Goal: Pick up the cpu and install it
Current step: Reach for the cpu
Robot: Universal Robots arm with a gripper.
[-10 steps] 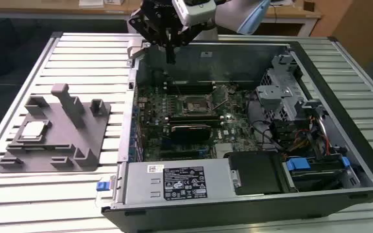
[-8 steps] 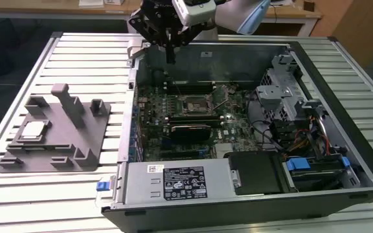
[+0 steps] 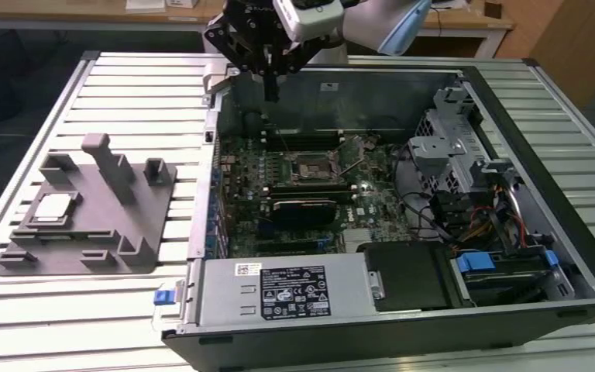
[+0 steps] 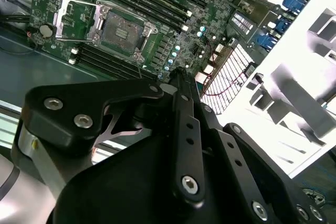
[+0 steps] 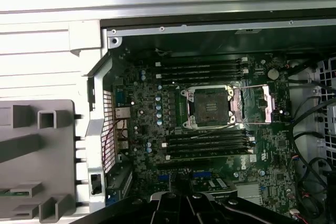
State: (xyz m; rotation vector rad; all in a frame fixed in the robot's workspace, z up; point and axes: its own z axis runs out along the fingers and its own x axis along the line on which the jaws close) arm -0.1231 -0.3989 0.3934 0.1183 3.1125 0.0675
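Fingers [image 3: 272, 87] together, empty, over the open case [image 3: 380, 71]; cpu [image 3: 52, 208] waits on the grey fixture [image 3: 122, 225]. Best opened wide, lowered squarely.

Count, exterior view:
- open computer case [image 3: 401, 335]: 1
- motherboard [image 3: 244, 172]: 1
- CPU socket [image 3: 309, 167]: 1
- power supply [image 3: 276, 291]: 1
- grey fixture plate [image 3: 83, 236]: 1
- cpu [image 3: 53, 206]: 1
- gripper [image 3: 272, 93]: 1

First wrist view: memory slots [image 5: 202, 69] in 2 banks.
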